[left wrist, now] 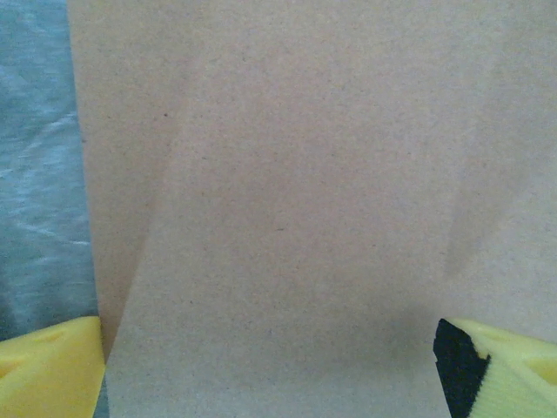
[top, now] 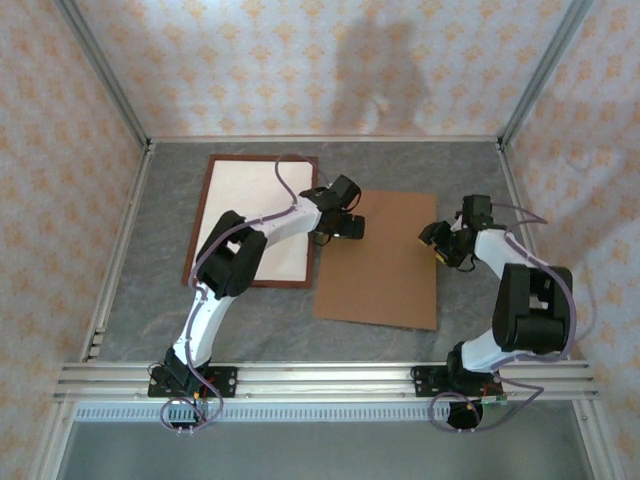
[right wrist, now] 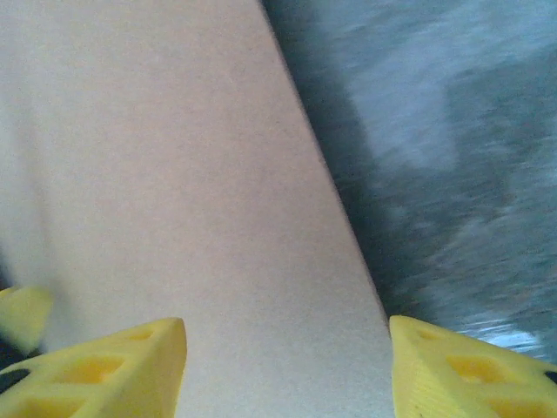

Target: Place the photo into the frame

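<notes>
Frame lies flat on the left-back part of the table, its long axis running roughly near to far, with a cream panel inside. Its near right corner sits just beside the brown backing board. Bare table lies behind and to the right of the board. Left gripper hangs spread wide over the board's left edge. The right gripper has its fingers apart, straddling the board's right edge.

Frame: dark reddish-brown moulding, cream panel inside. Board: plain mid-brown, no pattern. Table: mottled grey. Walls: cream with a repeating orange floral motif. Arms: white and black. Fingers: yellow.
</notes>
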You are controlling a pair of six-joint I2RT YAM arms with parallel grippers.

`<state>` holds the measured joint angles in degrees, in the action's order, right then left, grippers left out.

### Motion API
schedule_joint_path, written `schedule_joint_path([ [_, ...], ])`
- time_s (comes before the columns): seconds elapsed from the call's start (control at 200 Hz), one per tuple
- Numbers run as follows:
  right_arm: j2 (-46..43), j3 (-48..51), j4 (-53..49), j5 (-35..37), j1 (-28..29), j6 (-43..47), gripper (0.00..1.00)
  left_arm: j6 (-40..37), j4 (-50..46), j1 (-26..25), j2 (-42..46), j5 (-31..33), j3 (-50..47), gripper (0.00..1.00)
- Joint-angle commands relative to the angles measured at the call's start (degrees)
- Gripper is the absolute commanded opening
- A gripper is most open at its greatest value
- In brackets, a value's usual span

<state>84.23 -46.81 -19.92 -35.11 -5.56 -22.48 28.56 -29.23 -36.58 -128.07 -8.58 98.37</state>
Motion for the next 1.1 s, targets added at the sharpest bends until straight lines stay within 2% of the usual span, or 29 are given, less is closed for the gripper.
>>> schedule_joint_path([
  [0.0, -5.41, 0.91, 10.96, -23.08, 2.6, -3.99, 0.58, 3.75, 3.71, -2.21, 0.4, -10.38, -2.6, 0.91],
  [0.165, -11.34, 3.07, 16.26, -25.68, 3.07, -5.92, 0.58, 3.97, 4.43, -1.83, 1.47, -11.69, -3.31, 0.91],
  [0.315, -16.1, 3.7, 20.23, -23.85, 5.21, -7.07, 0.58, 4.57, 5.73, -1.83, 2.78, -13.33, -4.58, 0.91],
  [0.46, -19.96, 3.79, 24.74, -18.94, 8.49, -10.01, 0.59, 5.87, 8.11, -1.83, 4.67, -14.95, -6.87, 0.91],
  [0.691, -20.64, 2.0, 26.9, -8.95, 13.69, -13.42, 0.59, 7.82, 11.64, -1.82, 7.12, -16.88, -10.36, 0.91],
  [0.756, -20.88, 0.27, 19.16, -1.82, 13.82, -11.38, 0.59, 7.79, 11.49, -1.83, 7.47, -16.06, -10.75, 0.91],
  [0.826, -18.98, -4.42, 2.64, 13.38, 13.65, -5.66, 0.61, 7.04, 10.43, -1.83, 7.87, -13.84, -10.64, 0.91],
  [0.861, -17.63, -6.08, -2.56, 18.89, 13.53, -3.68, 0.61, 6.51, 9.87, -1.83, 8.16, -12.47, -10.65, 0.91],
  [0.941, -13.22, -8.66, -10.02, 29.6, 11.88, 0.05, 0.72, 5.58, 8.89, -1.83, 8.58, -10.69, -10.56, 0.91],
  [1.031, -10.01, -8.14, -9.91, 32.12, 5.65, 0.07, 0.75, 5.25, 8.83, -2.0, 9.02, -10.1, -10.76, 0.91],
  [1.096, -8.16, -7.44, -8.2, 33.5, 1.27, -0.69, 0.84, 5.03, 8.9, -2.33, 9.56, -9.52, -10.91, 0.91],
])
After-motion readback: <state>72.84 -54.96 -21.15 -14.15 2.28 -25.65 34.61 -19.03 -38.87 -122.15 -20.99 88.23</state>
